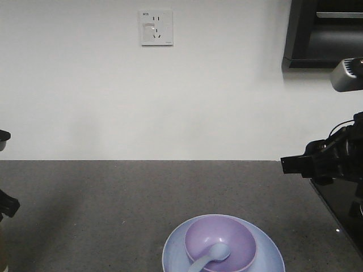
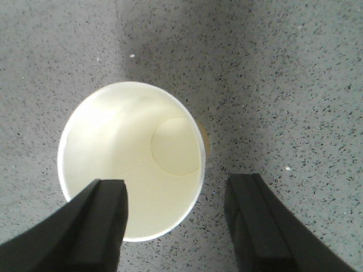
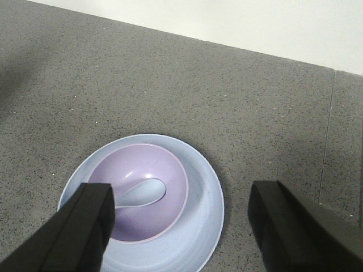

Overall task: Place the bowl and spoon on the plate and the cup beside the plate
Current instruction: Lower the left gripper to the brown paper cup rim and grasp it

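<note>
Speckled grey countertop (image 1: 85,198), white wall behind with a socket plate (image 1: 156,27).

Plate (image 1: 173,252) sits at the near edge of the front view. Lavender bowl (image 1: 227,238) rests on it, upright and roughly centred. Spoon (image 1: 214,255) lies in the bowl with its scoop on the bowl floor and its handle running out over the rim.

Right gripper (image 3: 184,221) hangs above the plate, fingers spread wide, holding nothing.

Paper cup (image 2: 130,158) stands upright on the countertop (white inside, a sliver of brown wall showing). Left gripper (image 2: 176,212) is above it, fingers apart: one overlaps the cup's mouth, the other lies outside the rim, neither visibly touching.

The front view shows only a sliver of the cup together with the plate, so their exact spacing cannot be told.
</note>
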